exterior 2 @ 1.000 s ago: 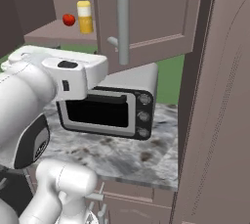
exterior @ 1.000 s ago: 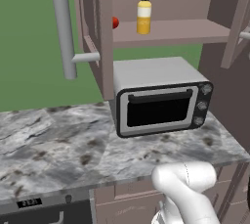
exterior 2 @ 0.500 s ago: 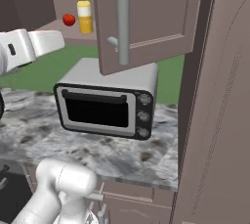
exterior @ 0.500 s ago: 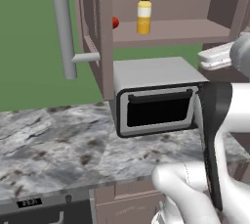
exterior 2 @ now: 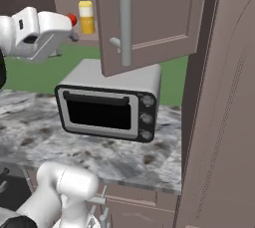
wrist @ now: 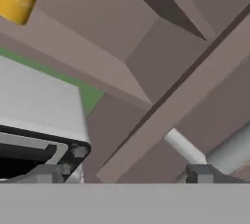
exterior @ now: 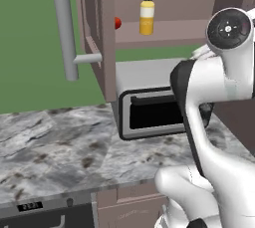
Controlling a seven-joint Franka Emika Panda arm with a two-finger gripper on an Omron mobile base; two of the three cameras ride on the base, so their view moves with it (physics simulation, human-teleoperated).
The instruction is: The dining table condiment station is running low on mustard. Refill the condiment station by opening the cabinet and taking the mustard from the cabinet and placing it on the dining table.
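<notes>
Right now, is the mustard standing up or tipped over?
Upright: the mustard stands on the cabinet shelf, black nozzle pointing straight up.

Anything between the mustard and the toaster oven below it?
Just the cabinet shelf board the mustard stands on, then open air above the toaster oven. Left base view shows it.

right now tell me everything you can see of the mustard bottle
The mustard is a small squeeze bottle with a yellow body, a paler shoulder and a thin black pointed nozzle, plastic by its look. It stands upright on the shelf of the open cabinet, above the toaster oven. A small red ball sits to its left on the same shelf, apart from it. Nothing but the shelf touches it.
</notes>
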